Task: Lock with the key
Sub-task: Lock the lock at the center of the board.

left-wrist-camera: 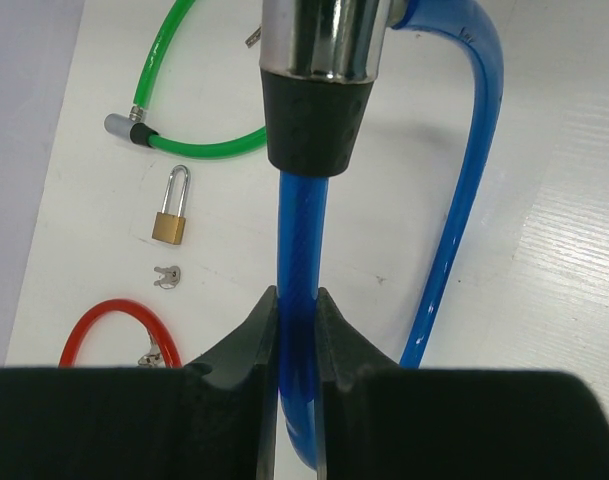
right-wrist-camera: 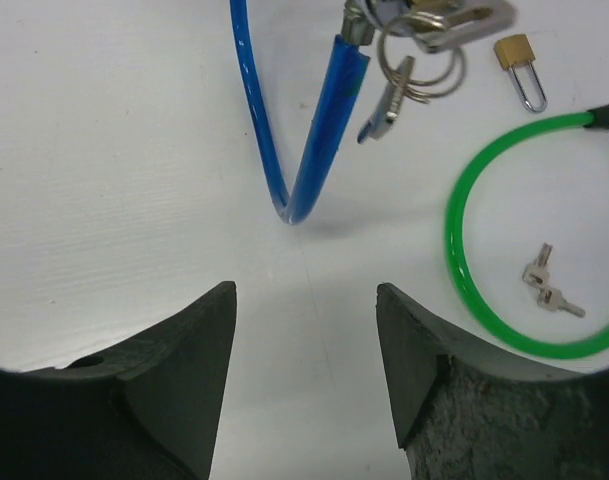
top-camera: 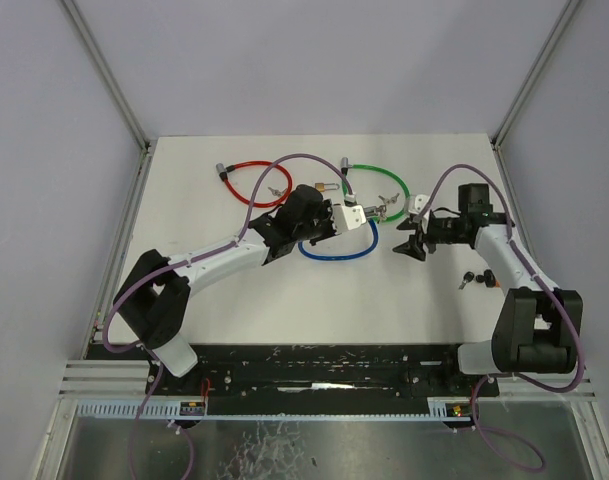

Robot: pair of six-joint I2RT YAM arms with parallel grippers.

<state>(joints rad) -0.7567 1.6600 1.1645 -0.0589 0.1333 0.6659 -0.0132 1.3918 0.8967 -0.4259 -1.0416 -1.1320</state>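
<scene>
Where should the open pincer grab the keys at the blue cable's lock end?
Likely the flat key head poking from the lock end, not the loose ring dangling beneath. The open right pincer is off to one side of it, so shift toward the back of the table first, then come ahead, pinching its flat faces. The left pincer grips the blue cable steady.

The blue cable lock [top-camera: 336,255] loops at mid-table, a key bunch [right-wrist-camera: 387,105] hanging from its chrome head [left-wrist-camera: 322,35].
</scene>
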